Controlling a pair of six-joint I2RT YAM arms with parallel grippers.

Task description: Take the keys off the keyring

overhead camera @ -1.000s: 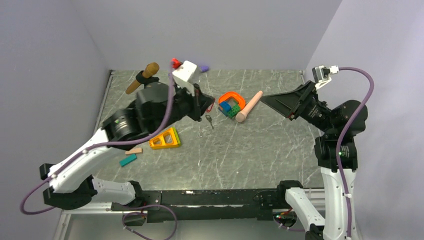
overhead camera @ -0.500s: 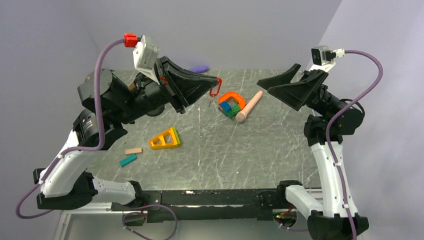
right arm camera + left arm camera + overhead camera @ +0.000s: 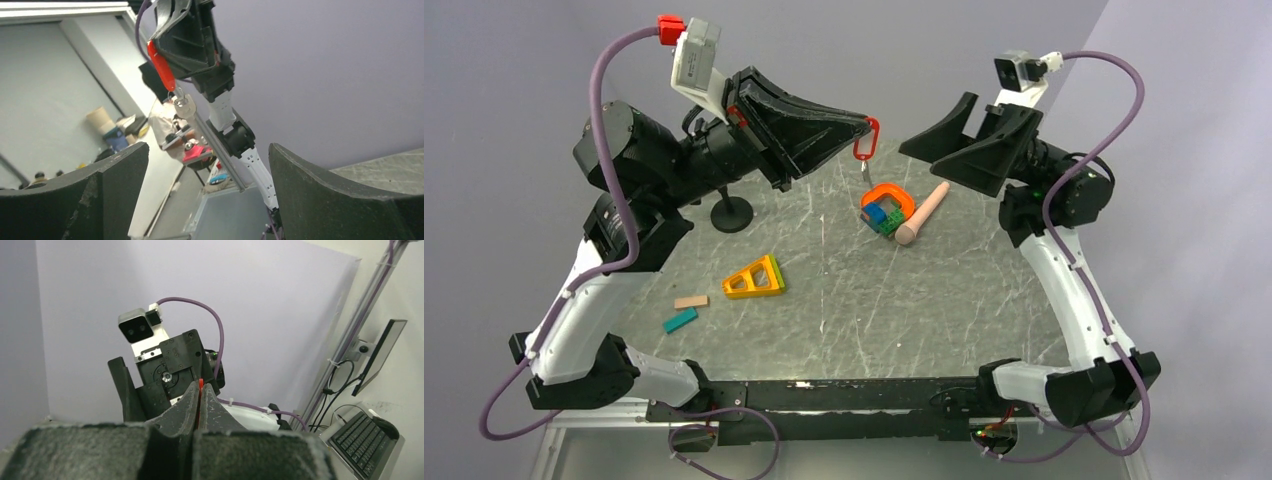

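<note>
My left gripper [image 3: 864,124] is raised high over the table's back and shut on the keys' small red oval piece [image 3: 865,139]. A small silver key [image 3: 862,172] hangs below it in the air. In the left wrist view only a thin red edge [image 3: 200,386] shows between the closed fingers [image 3: 215,407]. My right gripper [image 3: 929,148] is open and empty, raised to the right and facing the left one, with a gap between them. In the right wrist view the red piece [image 3: 161,65] and the key [image 3: 184,106] hang up and left of my open gripper [image 3: 207,150].
On the marble table [image 3: 924,290] lie an orange loop with blue and green blocks [image 3: 887,208], a pale wooden cylinder [image 3: 922,212], a yellow-orange triangle [image 3: 755,278], a tan block [image 3: 691,301] and a teal block [image 3: 680,320]. A black round-based stand [image 3: 733,211] is at back left.
My left gripper has lifted the red piece and hanging key higher in the air. My right gripper has risen and turned toward it.
</note>
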